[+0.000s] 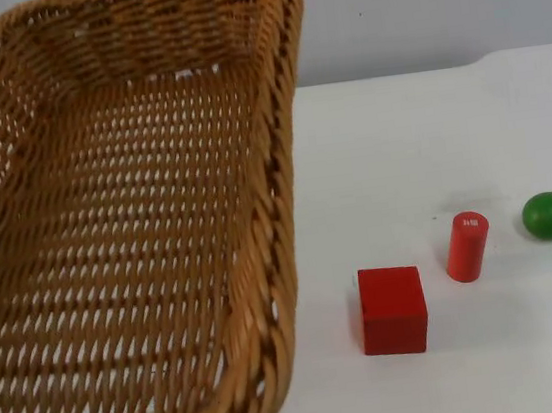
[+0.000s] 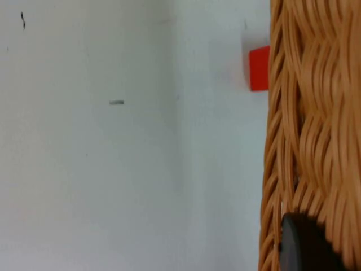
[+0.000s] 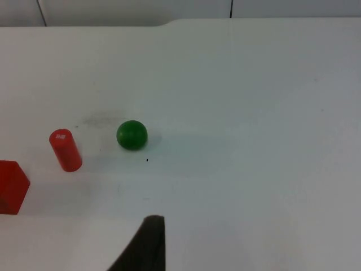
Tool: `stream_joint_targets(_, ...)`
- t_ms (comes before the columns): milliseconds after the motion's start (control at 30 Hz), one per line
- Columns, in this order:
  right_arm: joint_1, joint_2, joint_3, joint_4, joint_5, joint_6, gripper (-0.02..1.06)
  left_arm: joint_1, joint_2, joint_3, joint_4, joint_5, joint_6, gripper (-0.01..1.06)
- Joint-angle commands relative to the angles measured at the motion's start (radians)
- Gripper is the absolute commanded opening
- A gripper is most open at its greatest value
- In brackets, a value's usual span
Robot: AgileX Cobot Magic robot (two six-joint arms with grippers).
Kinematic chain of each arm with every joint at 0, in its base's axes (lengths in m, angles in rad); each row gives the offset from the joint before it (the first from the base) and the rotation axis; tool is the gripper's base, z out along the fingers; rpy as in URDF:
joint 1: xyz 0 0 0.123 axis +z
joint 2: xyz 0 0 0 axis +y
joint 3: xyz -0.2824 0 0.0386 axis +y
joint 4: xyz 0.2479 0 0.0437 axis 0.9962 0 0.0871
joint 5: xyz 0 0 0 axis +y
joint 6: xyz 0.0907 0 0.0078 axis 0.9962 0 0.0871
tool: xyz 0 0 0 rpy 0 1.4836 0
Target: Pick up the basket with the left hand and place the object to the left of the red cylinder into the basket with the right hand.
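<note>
The wicker basket (image 1: 128, 235) looms close under the top camera, lifted off the white table (image 1: 497, 361) — the left gripper (image 2: 304, 245) pinches its woven rim, so the first half looks done. The red cube (image 1: 393, 310), the thing to move, lies on the table just left of the red cylinder (image 1: 467, 245); the green ball (image 1: 548, 215) sits just right of that cylinder. The right gripper (image 3: 144, 248) hangs well back from the cylinder, holding nothing — whether spread or pressed together I cannot tell. Picking and dropping the cube remain.
</note>
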Motion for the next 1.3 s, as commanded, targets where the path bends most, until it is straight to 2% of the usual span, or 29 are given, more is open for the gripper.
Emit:
stream_joint_targets(0, -0.007, -0.003, 0.007, 0.003, -0.006, 0.0, 1.05, 0.002, -0.014, 0.021, -0.016, -0.002, 0.01, 0.0)
stream_joint_targets(1267, -0.007, 0.022, -0.008, 0.002, -0.027, 0.003, 1.05, 0.002, -0.02, 0.027, -0.021, -0.017, 0.014, 0.0)
